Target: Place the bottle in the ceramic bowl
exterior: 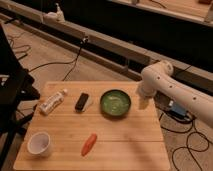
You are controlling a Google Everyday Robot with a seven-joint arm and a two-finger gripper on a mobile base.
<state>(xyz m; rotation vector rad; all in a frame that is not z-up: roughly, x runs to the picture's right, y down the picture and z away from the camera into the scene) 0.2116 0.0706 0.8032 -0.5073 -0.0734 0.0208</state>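
A wooden table (125, 145) stands on a brown floor. The bottle (52, 102) lies on its side near the back left of the table. It is white with a reddish label, and its cap end points to the back and the right. Nothing is touching it.

Just to the right of the bottle lies a small black-and-white block (82, 101). It is close to the bottle but not touching it. To the right of the block sits the ceramic bowl (102, 105). It is round, green and shiny, with a dark rim and a paler middle. So the block lies between the bottle and the bowl.

At the front left of the table stands a white cup (39, 136), with its open side up. Near the front middle lies a small orange thing (89, 144), long and thin. It is well apart from the bottle.

A white robot arm (175, 92) comes in from the right and bends down by the table. The gripper (144, 103) hangs at the end of it, pointing down, just to the right of the bowl and over the right edge of the table. It is far from the bottle and it holds nothing. I cannot tell if the gripper is spread or pressed together.

Black cables (60, 62) lie on the floor behind the table.
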